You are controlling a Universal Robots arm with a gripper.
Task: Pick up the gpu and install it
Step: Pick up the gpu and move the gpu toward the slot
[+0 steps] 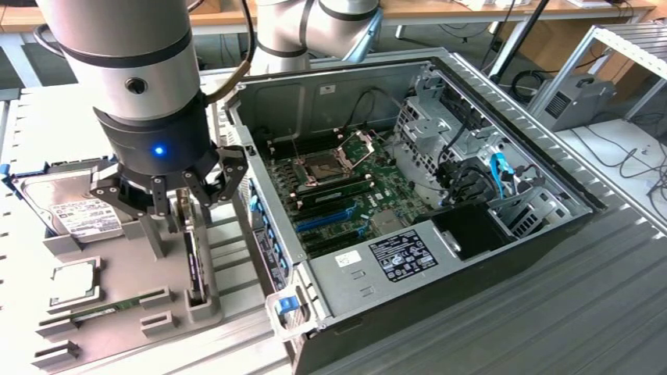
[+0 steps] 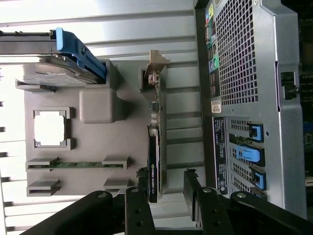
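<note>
The gpu (image 1: pixel 194 269) stands on its long edge in a slot of the grey parts holder (image 1: pixel 125 273), to the exterior view's left of the open computer case (image 1: pixel 542 234). In the wrist view the gpu (image 2: pixel 153 166) is a thin dark card with a pale metal end bracket (image 2: pixel 155 62). My gripper (image 1: pixel 177 209) hangs just above the card's middle, open. Its black fingers (image 2: pixel 139 208) stand on either side of the card's line, apart from it. The gripper (image 2: pixel 166 198) holds nothing.
The holder also carries a silver hard drive (image 1: pixel 71 209), a square processor (image 1: pixel 73 283) and a narrow green memory stick (image 1: pixel 99 312). Inside the case lies the motherboard with blue expansion slots (image 1: pixel 323 220). The case's rear panel (image 2: pixel 244 98) stands close beside the holder.
</note>
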